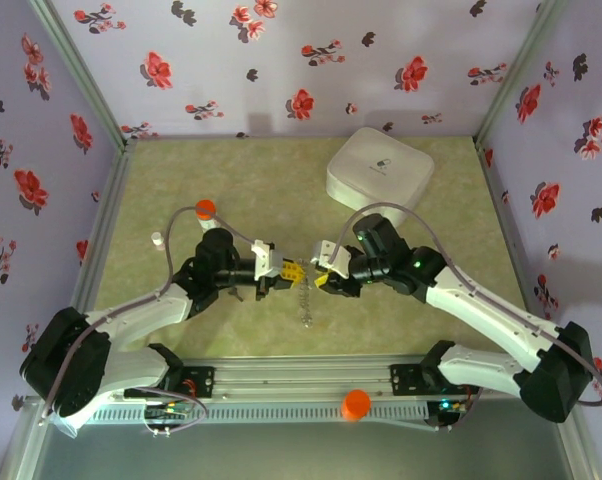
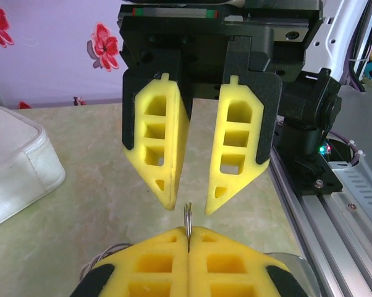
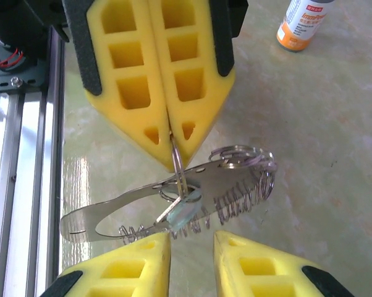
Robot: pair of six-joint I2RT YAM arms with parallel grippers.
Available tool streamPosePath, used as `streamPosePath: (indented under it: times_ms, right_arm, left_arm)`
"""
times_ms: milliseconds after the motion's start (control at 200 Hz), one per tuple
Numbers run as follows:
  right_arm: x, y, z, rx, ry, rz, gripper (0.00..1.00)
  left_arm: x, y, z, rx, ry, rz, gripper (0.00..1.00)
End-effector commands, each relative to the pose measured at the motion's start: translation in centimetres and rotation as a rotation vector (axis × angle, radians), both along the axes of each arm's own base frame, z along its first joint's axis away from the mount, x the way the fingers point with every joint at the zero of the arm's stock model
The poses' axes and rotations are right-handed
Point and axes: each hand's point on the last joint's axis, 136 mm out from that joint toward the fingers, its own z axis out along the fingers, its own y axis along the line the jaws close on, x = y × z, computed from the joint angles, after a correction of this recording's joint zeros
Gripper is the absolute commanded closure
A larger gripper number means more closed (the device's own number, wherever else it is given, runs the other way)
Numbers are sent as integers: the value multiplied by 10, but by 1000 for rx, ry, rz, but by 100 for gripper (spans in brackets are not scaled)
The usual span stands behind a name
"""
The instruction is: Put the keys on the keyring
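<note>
My left gripper [image 1: 297, 272] [image 2: 188, 230] [image 3: 175, 162] is shut on a thin metal split ring, the keyring [image 2: 188, 216] [image 3: 180, 176], held edge-on above the table. From the ring hangs a bundle [image 1: 306, 303]: a flat silver plate with an oval cut-out [image 3: 112, 213], a coiled wire spring [image 3: 235, 198], more small rings and a pale blue piece. The keys are hidden or out of view; I cannot pick them out in the bundle. My right gripper [image 1: 319, 281] [image 3: 191, 237] [image 2: 189, 209] faces the left one, open, its tips on either side of the ring without touching it.
A white rounded-square box [image 1: 379, 168] [image 2: 13, 161] sits at the back right. An orange-capped vial [image 1: 205, 210] [image 3: 303, 21] stands behind the left arm, and an orange cap [image 1: 356, 403] lies on the aluminium rail [image 1: 301, 378] along the near edge. Floral walls close in three sides.
</note>
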Motion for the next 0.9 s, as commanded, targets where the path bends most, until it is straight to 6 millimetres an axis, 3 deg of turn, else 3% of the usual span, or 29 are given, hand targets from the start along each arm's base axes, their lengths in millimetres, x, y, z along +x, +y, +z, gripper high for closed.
streamPosePath:
  times_ms: [0,205,380,560,895]
  right_arm:
    - [2,6,11,69,-3,-12,76]
    - [0,7,4,60,23,-11,75]
    - [2,-6,-15,42,1,-76,65]
    - [-3,4,-11,180,39,-87,60]
    - [10,18,-7,304,2,-148,57]
  left_arm:
    - [-7,0,14,-51,-41,-33,100]
    - [-7,0,15,-62,-40,-31,100]
    - [0,-2,22,-114,-36,2,100]
    - [4,-4,25,-142,-17,16,100]
    - [8,-5,22,-142,1,22,100]
